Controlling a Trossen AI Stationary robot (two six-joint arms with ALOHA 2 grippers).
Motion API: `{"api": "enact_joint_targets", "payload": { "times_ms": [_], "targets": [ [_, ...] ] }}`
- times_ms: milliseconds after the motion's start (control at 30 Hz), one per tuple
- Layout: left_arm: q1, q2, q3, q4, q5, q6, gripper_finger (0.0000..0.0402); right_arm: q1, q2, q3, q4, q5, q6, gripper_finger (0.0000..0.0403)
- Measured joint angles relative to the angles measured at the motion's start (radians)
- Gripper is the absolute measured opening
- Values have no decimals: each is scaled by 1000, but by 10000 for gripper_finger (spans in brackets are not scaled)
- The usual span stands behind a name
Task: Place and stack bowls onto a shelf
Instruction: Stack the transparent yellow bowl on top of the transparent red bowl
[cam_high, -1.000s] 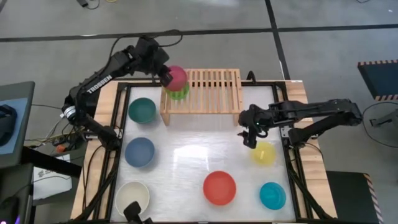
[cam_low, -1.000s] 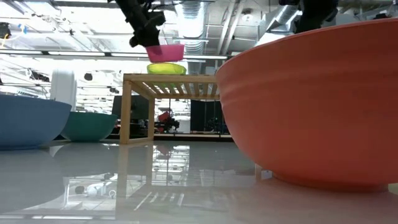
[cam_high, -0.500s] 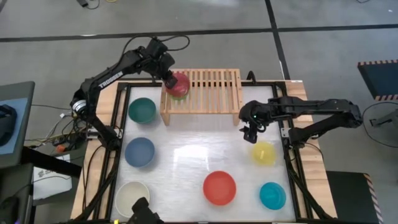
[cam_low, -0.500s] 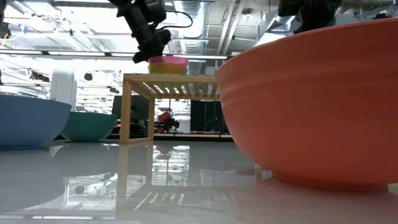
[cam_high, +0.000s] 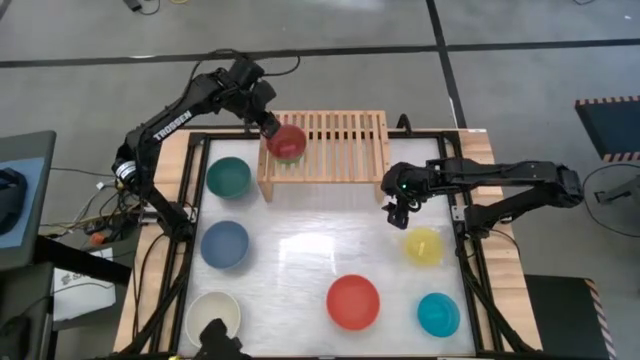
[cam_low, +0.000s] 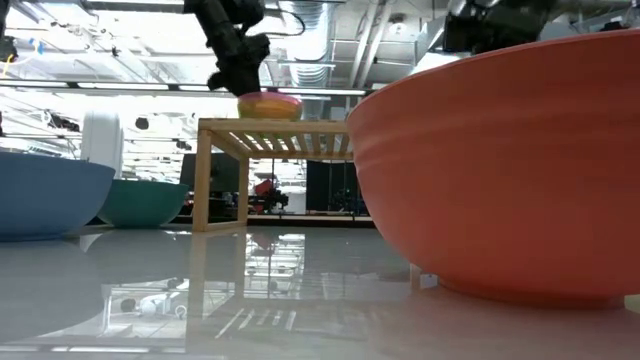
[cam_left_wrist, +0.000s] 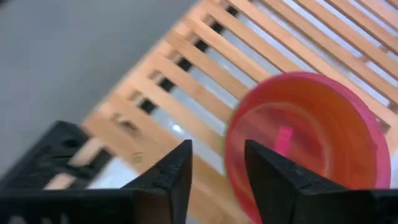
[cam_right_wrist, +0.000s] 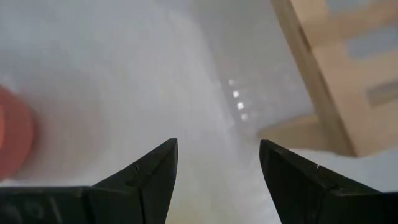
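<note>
Bowls nearest the front edge of the table (cam_high: 300, 240) were the cream bowl (cam_high: 213, 317) at the left corner, the red bowl (cam_high: 353, 301) near the middle and the teal bowl (cam_high: 438, 314) at the right. Behind them stood the navy blue bowl (cam_high: 224, 244) on the left and the yellow bowl (cam_high: 424, 246) on the right. The right gripper (cam_high: 396, 208) hung over bare table between the yellow bowl and the shelf's right leg, fingers spread wide and holding nothing. The dark green bowl (cam_high: 229, 177) sat farther back on the left, just beside the shelf (cam_high: 340, 145).

At the far side, the pink bowl (cam_high: 286, 141) rested on the left end of the shelf's slatted top, nested in a lime green bowl (cam_low: 262, 108), most of whose side showed in the low view. The left gripper (cam_high: 270, 126) was at the pink bowl's rear-left rim; in the left wrist view its fingers (cam_left_wrist: 270, 180) stood parted beside the rim, released from it.
</note>
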Motion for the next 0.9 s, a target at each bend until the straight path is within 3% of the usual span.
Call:
{"api": "enact_joint_targets", "payload": {
  "times_ms": [133, 267, 500, 667, 800, 900],
  "targets": [
    [-12, -20, 82, -28, -37, 35, 155, 23, -23, -35, -3, -6, 116, 254],
    [-75, -96, 45, 68, -38, 61, 156, 91, -70, -67, -54, -25, 224, 254],
    [-337, -293, -286, 432, -52, 54, 145, 340, -121, -172, -76, -25, 496, 254],
    [-570, -408, -565, 812, -177, 39, 142, 502, -80, -187, -127, 55, 710, 254],
    [-709, -433, -702, 1050, -268, 37, 141, 522, -56, -186, -225, 138, 854, 254],
    [-774, -429, -757, 1131, -312, 37, 141, 492, -56, -186, -340, 190, 912, 254]
  ]
}}
